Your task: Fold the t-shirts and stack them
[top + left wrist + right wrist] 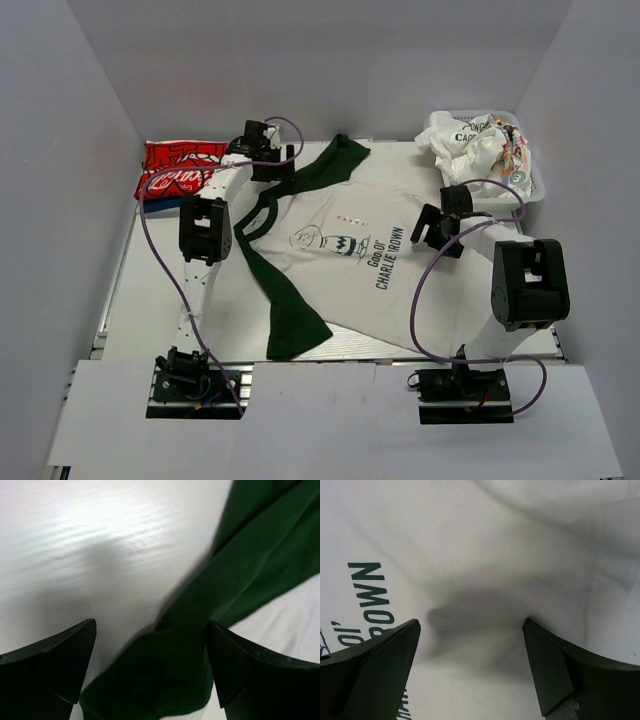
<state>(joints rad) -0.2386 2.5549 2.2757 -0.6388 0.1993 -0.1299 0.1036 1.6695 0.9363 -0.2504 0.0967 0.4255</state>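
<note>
Tee (345, 255) lies flat mid-table; print reads "Good ol' CHARLIE BROWN", sleeves dark green. Red tee (178, 165) sits off its far-left corner, white script too small to read fully. Basket (536, 186) is off its far-right corner. Left gripper (151, 630) is stretched over the far green sleeve, fingers spread. Right gripper (471, 625) is elbow-bent over the tee's right side beside "BROWN", fingers spread.

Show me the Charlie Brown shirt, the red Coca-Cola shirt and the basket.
Charlie Brown shirt (345, 292): top view, off-white body beside the print.
red Coca-Cola shirt (180, 166): top view, middle of the red cloth.
basket (535, 180): top view, its right rim.
</note>
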